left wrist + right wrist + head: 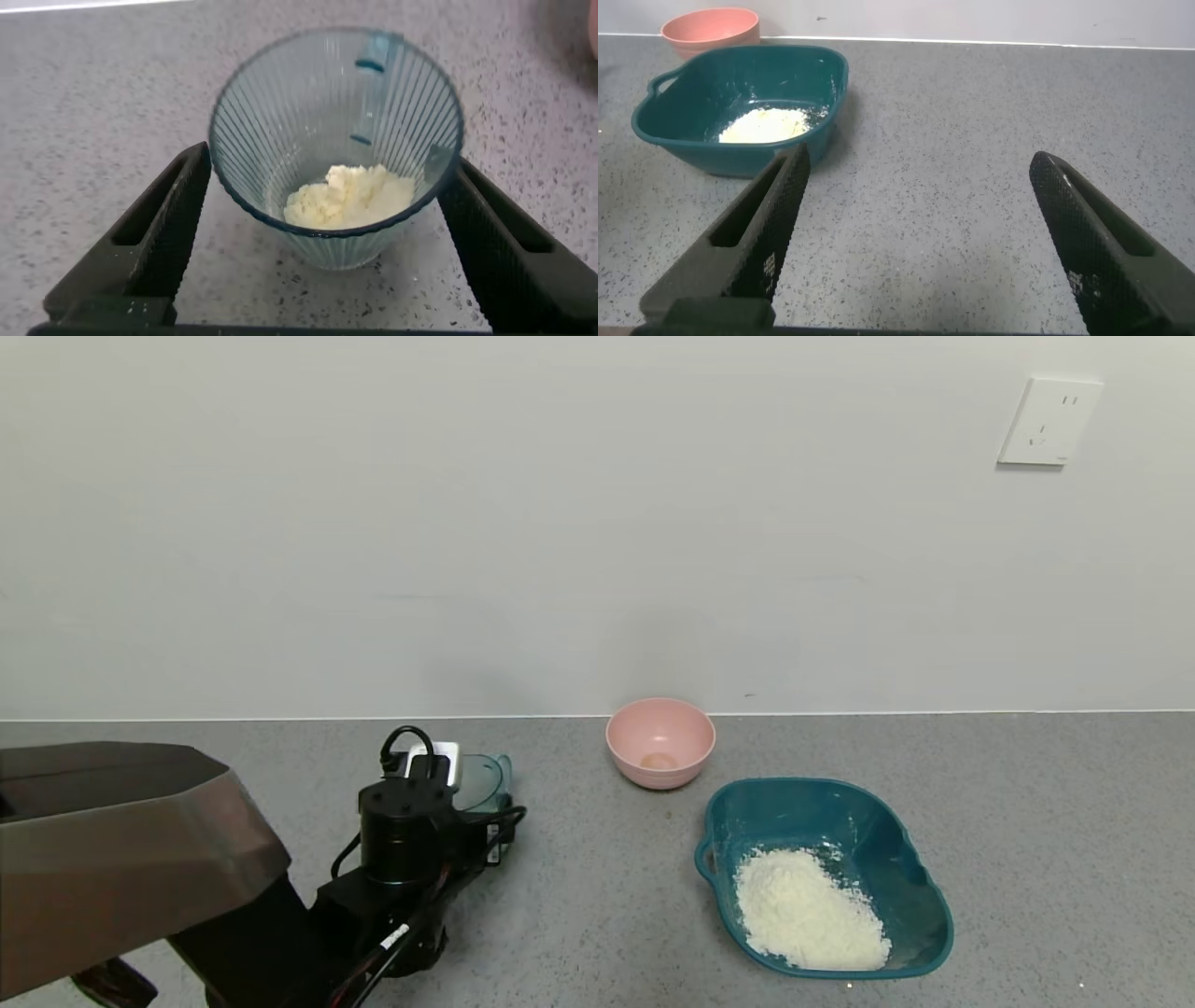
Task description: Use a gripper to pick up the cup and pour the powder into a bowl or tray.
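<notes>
The pale blue-green ribbed cup [318, 121] stands upright on the grey counter with a small heap of white powder [350, 196] in its bottom. My left gripper [327, 187] is open, one finger on each side of the cup, close to its walls. In the head view the cup [485, 782] shows just beyond my left wrist [406, 831], at the left of the counter. The dark teal tray [822, 812] lies to the right and holds a large heap of powder [808, 910]. My right gripper [915, 196] is open and empty over bare counter, to the right of the tray [831, 65].
A small round pink bowl [660, 742] stands near the wall between the cup and the tray, and also shows in the right wrist view [710, 28]. The wall runs along the back of the counter, with an outlet [1048, 420] high on the right.
</notes>
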Controlling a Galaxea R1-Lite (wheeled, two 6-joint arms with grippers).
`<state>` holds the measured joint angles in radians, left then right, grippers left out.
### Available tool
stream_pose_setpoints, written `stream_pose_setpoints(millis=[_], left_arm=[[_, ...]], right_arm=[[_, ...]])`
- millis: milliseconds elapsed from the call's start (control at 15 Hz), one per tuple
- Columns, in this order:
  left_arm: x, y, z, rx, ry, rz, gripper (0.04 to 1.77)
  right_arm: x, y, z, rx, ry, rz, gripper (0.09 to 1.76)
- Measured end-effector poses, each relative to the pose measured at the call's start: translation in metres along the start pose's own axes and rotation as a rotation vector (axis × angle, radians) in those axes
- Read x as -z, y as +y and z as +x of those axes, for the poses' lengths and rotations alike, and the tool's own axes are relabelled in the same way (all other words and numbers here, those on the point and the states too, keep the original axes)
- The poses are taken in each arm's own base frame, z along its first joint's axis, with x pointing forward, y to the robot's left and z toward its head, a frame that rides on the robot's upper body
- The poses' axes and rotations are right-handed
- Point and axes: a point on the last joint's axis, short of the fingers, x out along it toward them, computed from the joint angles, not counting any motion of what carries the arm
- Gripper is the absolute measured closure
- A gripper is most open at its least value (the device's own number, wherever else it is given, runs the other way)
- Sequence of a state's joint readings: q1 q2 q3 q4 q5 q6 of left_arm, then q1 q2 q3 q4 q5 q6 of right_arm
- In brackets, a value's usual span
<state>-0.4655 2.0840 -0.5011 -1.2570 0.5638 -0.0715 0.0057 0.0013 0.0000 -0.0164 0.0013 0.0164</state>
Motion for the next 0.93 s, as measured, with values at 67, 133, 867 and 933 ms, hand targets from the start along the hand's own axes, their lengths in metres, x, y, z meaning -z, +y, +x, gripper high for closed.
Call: stream_pose_setpoints(millis=[67,133,867,933], left_arm=[[-0.006,0.004,-0.005,-0.004,-0.013,-0.007,0.13],[-0.011,0.009,-0.01,-0.007,-0.02,-0.013,0.12],[-0.066,0.057,-0.075,-0.025,-0.096,-0.057,0.11],[-0.068,0.061,-0.08,-0.027,-0.099,-0.06,0.1]], right_arm=[[0.0,0.0,0.0,0.0,0.0,0.0,0.14],[0.0,0.0,0.0,0.0,0.0,0.0,0.14],[0.0,0.0,0.0,0.0,0.0,0.0,0.14],[0.0,0.0,0.0,0.0,0.0,0.0,0.14]])
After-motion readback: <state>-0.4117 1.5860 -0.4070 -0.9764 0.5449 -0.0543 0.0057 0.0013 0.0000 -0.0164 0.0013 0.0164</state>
